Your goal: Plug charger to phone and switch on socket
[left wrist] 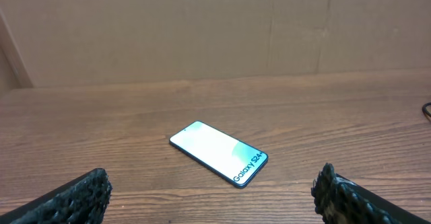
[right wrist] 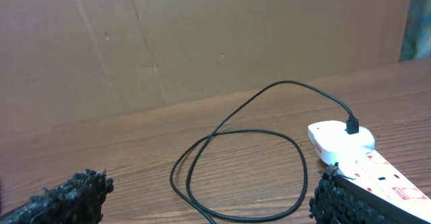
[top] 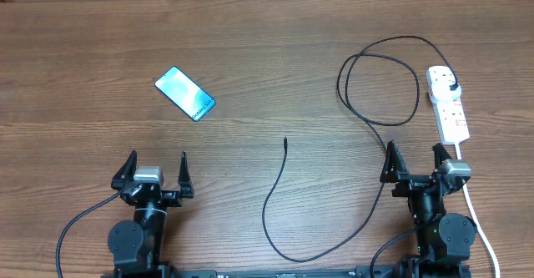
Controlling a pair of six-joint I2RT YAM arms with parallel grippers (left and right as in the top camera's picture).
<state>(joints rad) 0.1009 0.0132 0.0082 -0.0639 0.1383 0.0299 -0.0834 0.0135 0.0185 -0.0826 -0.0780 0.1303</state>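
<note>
The phone [top: 185, 93] lies flat with its cyan screen lit, at the left middle of the table; it also shows in the left wrist view [left wrist: 219, 154]. The black charger cable [top: 380, 128] loops at the right, its plug [top: 451, 87] in the white power strip [top: 448, 104], its free connector tip [top: 285, 141] resting mid-table. The loop [right wrist: 236, 163] and strip [right wrist: 357, 160] show in the right wrist view. My left gripper [top: 156, 171] is open and empty, near the front edge below the phone. My right gripper [top: 415, 159] is open and empty, just in front of the strip.
The strip's thick white cord [top: 477, 219] runs down past the right arm to the front edge. A brown cardboard wall [left wrist: 215, 29] stands behind the table. The wood table [top: 267, 44] is bare at the back.
</note>
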